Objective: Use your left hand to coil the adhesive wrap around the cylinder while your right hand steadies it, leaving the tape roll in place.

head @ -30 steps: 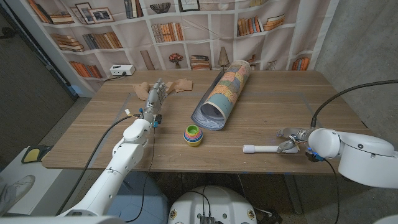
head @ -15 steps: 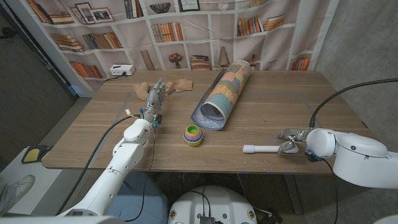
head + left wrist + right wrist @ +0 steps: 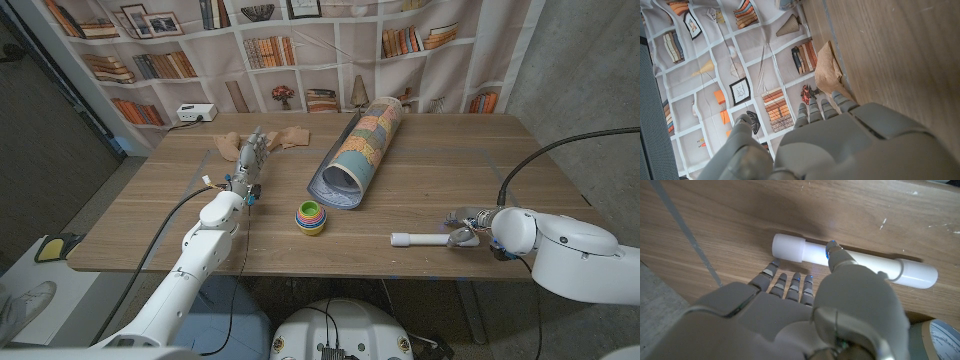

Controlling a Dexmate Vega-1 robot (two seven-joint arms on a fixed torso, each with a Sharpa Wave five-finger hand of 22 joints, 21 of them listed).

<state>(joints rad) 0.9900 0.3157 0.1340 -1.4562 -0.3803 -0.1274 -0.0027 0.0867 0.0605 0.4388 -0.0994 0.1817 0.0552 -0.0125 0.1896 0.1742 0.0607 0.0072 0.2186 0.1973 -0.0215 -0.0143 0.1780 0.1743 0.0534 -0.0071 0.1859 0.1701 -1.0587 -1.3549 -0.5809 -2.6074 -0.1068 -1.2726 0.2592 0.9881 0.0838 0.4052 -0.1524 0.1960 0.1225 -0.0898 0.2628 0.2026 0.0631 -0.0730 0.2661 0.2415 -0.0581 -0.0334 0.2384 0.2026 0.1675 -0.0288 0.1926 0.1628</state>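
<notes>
Head view: the white cylinder [image 3: 420, 239] lies near the table's [image 3: 420, 185] front edge, right hand [image 3: 463, 235] at its right end, thumb touching, fingers open. Left hand [image 3: 250, 157], fingers apart, holds nothing, well left of it.

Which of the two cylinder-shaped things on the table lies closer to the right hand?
The thin white cylinder, lying right beside the right hand. The big colourful rolled mat lies far off, mid-table.
</notes>
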